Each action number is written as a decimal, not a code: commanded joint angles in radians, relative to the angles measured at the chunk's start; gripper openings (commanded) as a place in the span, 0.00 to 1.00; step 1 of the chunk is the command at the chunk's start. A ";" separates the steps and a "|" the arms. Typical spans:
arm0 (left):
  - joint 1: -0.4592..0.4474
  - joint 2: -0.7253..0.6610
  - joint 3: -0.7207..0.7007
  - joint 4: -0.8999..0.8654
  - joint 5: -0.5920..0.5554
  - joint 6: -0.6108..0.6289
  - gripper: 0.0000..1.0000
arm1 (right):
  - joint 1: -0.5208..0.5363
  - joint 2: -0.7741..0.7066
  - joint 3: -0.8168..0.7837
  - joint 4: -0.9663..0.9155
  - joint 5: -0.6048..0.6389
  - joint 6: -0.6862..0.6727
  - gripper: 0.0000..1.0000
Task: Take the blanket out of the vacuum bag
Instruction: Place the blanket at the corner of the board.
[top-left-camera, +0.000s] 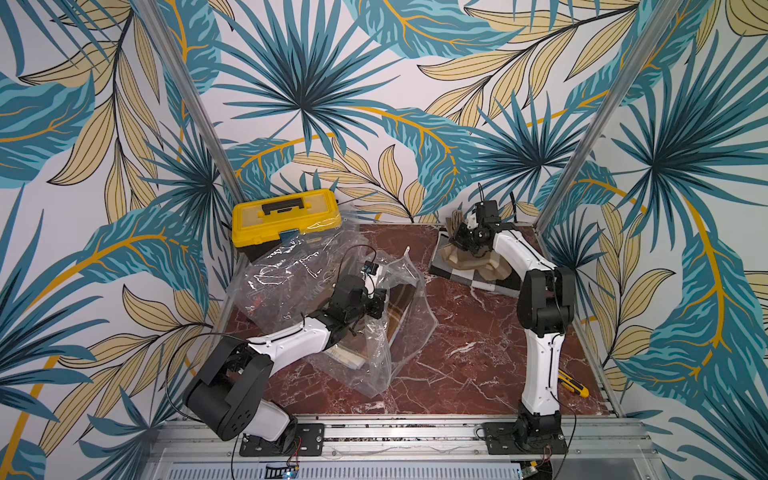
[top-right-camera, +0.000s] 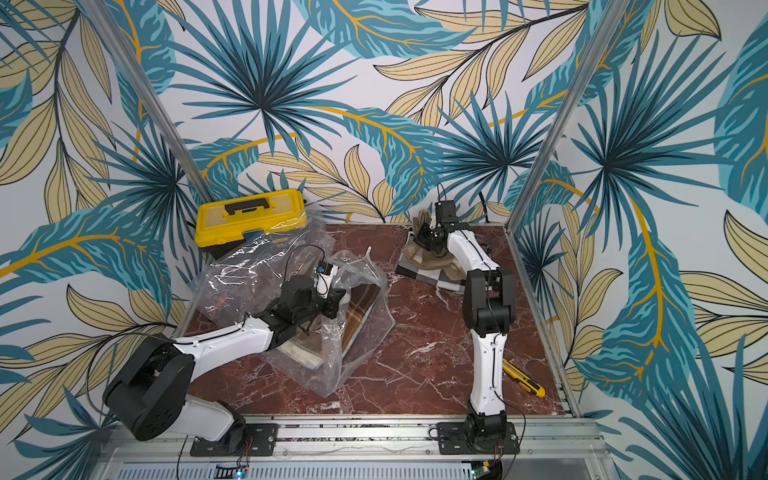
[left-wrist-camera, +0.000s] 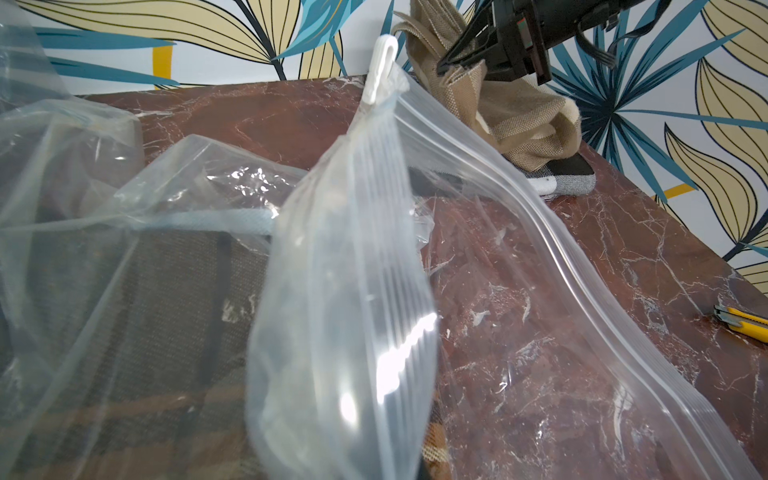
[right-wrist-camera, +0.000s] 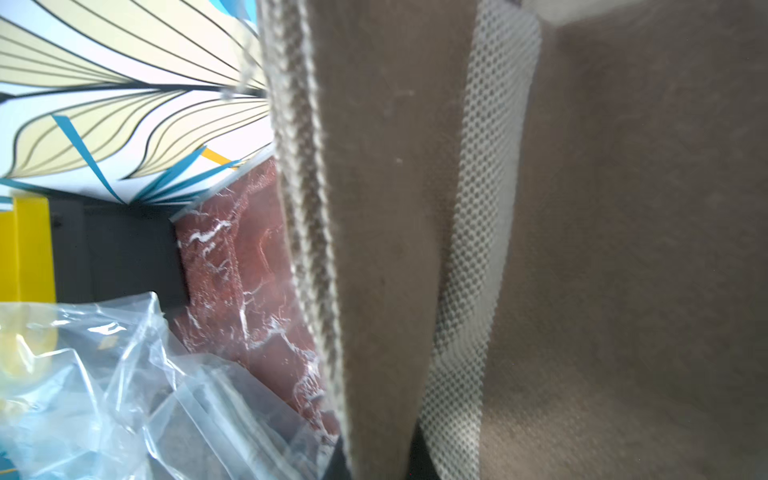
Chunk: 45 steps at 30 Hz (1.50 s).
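The vacuum bag (top-left-camera: 291, 270) (top-right-camera: 249, 270) lies crumpled on the left of the table, its zip edge (left-wrist-camera: 519, 216) raised with a white slider clip (left-wrist-camera: 380, 70) at the tip. Folded brown plaid fabric (top-left-camera: 401, 303) (top-right-camera: 361, 307) shows inside it. My left gripper (top-left-camera: 384, 305) (top-right-camera: 338, 301) is shut at the bag's mouth on its film; plastic hides the jaws in the left wrist view. At the back right, my right gripper (top-left-camera: 459, 232) (top-right-camera: 424, 235) (right-wrist-camera: 382, 465) is shut on a tan blanket (top-left-camera: 469, 259) (left-wrist-camera: 519, 120) (right-wrist-camera: 374, 208), lifting a fold off the table, outside the bag.
A yellow toolbox (top-left-camera: 286, 216) (top-right-camera: 251, 216) stands at the back left, touching the bag. Grey chequered cloth (top-left-camera: 478, 280) (left-wrist-camera: 569, 176) lies under the tan blanket. A yellow utility knife (top-left-camera: 573, 384) (top-right-camera: 523, 378) lies near the right arm's base. Metal frame posts rise at both back corners.
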 joint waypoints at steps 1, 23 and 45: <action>0.005 -0.010 -0.027 -0.031 -0.001 0.014 0.00 | 0.005 0.045 -0.002 0.053 -0.029 0.047 0.00; 0.005 0.006 -0.020 -0.020 0.025 0.002 0.00 | -0.001 -0.190 -0.126 -0.093 0.142 -0.159 0.67; 0.003 0.029 0.001 -0.027 0.071 -0.009 0.00 | -0.345 -0.396 -0.902 0.972 -0.299 0.497 0.70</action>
